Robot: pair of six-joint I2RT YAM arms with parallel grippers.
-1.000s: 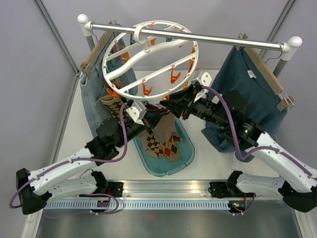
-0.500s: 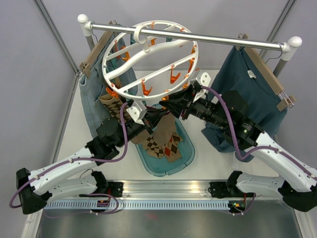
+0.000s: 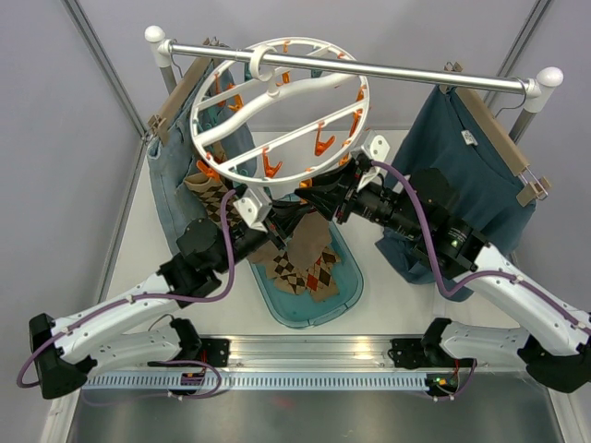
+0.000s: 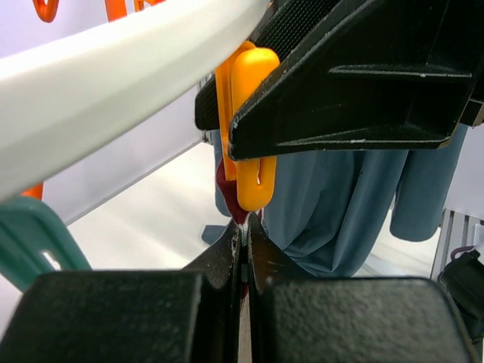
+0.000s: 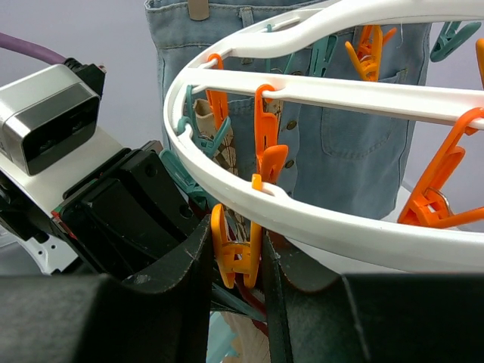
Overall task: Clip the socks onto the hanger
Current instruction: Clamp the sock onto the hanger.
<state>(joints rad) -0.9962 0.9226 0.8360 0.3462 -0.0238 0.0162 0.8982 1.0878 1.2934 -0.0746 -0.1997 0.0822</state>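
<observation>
Socks (image 3: 312, 269) lie in the tray (image 3: 347, 297), lengthwise away from the arms, one sock (image 3: 282, 251) held up by the clenched left gripper (image 4: 243, 227) just under an orange clip (image 4: 253, 136). The right gripper (image 5: 236, 253) squeezes that clip on the tilted hanger's (image 5: 340, 227) near rim; jeans (image 3: 171, 189) and sweater (image 3: 462, 157) flank it behind.

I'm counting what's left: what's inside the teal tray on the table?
Argyle socks lie piled in the tray; the left gripper and right gripper cover its far end, hiding the count.
</observation>
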